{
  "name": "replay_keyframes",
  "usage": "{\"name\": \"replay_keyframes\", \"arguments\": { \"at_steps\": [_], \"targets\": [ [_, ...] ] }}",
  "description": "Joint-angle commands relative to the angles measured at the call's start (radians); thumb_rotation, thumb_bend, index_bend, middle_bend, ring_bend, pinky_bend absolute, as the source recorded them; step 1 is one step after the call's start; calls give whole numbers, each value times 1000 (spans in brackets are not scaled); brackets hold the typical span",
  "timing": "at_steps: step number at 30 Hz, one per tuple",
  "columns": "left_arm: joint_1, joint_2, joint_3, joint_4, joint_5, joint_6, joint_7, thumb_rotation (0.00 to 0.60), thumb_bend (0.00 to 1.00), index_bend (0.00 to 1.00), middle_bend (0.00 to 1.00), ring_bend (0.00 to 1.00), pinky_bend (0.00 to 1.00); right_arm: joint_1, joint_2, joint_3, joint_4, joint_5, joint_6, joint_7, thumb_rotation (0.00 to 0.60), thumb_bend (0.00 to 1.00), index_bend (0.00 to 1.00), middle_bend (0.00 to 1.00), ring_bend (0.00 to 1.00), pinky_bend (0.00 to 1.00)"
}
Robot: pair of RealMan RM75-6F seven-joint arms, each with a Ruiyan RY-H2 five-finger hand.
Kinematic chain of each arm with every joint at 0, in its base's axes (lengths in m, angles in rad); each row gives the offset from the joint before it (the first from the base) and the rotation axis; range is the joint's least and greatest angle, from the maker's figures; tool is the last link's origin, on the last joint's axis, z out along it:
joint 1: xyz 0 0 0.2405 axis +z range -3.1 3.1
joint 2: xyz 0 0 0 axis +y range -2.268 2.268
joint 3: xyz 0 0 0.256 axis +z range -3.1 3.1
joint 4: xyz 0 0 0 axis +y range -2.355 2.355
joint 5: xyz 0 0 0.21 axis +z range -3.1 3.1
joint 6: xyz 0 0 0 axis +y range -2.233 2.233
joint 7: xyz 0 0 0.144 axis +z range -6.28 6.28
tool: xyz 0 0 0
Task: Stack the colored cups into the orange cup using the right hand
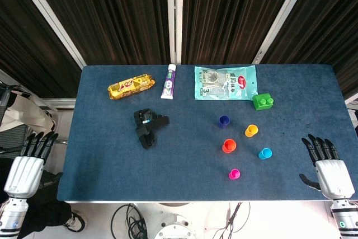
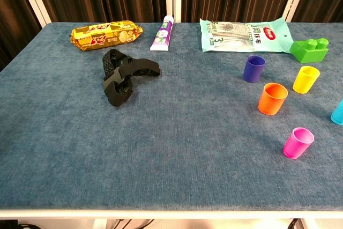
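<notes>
Stacking not begun: orange cup [image 2: 273, 98] stands upright and empty on the table's [image 1: 100, 155] right half, ringed by loose blue cup [image 2: 254, 68], yellow cup [image 2: 306, 79], cyan cup [image 1: 265, 153] and magenta cup [image 2: 298, 142], none touching. All are small, tapered, open-mouthed plastic. Right hand [image 1: 327, 160] and left hand [image 1: 31, 159] rest at the table edges, fingers spread, holding nothing.

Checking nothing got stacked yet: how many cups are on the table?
5, all separate and upright on the right side: blue cup farthest back, yellow cup right of it, orange cup central, cyan cup rightmost, pink cup nearest. None appears hidden.
</notes>
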Motion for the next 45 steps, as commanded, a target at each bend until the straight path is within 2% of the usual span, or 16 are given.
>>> {"name": "replay_keyframes", "arguments": {
  "at_steps": [1,13,17,20,25,30,39,45],
  "targets": [
    [1,1,1,-1,0,1,2,600,0,20,45,0,6,-1,0,0,2,0,2,2,600,92,0,0,0,0],
    [1,4,0,-6,1,1,5,600,0,20,45,0,3,23,15,28,4,-3,1,40,600,90,0,7,0,0],
    [-3,5,-2,-2,0,-2,-3,600,0,20,45,0,3,86,56,67,-42,1,-57,17,600,91,0,42,0,0],
    [-3,-4,2,4,7,-2,-11,600,0,20,45,0,3,169,86,114,-82,37,-159,-25,600,90,0,61,0,0],
    [1,-17,11,17,15,-2,-13,600,0,20,45,0,3,321,76,197,-121,147,-342,-130,600,89,0,72,0,0],
    [9,-22,12,20,16,12,-13,600,0,21,45,0,3,456,-9,258,-99,311,-491,-229,600,104,0,104,0,0],
    [4,-16,8,10,24,14,-11,600,0,22,45,0,3,647,-165,257,-3,540,-630,-501,600,82,0,108,0,0],
    [7,-10,7,7,30,25,-15,600,0,24,46,0,3,725,-244,219,27,680,-633,-637,600,82,0,108,0,0]
  ]
}}
